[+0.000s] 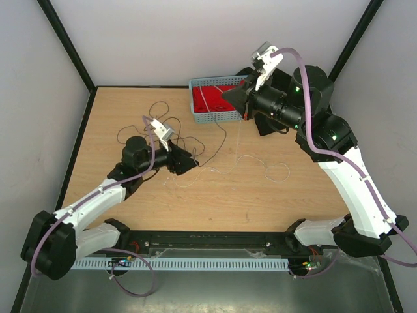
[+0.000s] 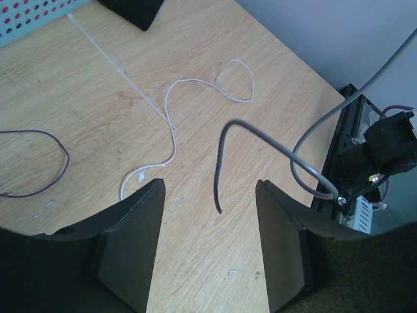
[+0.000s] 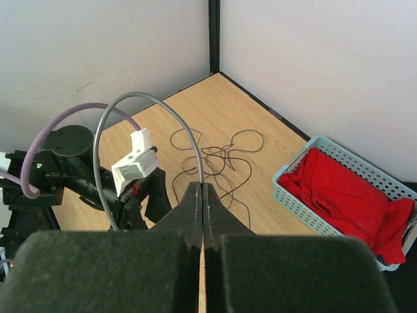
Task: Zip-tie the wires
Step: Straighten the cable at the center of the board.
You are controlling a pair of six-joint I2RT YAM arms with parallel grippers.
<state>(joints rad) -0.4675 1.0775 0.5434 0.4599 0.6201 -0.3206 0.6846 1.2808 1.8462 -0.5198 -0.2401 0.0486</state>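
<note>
Well, I have the wooden worktop (image 1: 300, 195) spread under both arms, with a blue basket (image 1: 218, 118) of red cloth (image 1: 218, 95) close beside my raised right jaws, which are pressed together on a grey wire. My left jaws sit low and stand apart, gripping nothing. The wires (image 3: 212, 156) sprawl around and beyond them, and one dark strand end lies ahead between them. The zip tie (image 2: 117, 65) lies flat further ahead, toward their left.

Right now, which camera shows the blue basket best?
The right wrist view: the blue basket shows nearly whole, red cloth inside. The top view has the right gripper covering its right end. The left wrist view catches only a corner of its holed wall.
</note>
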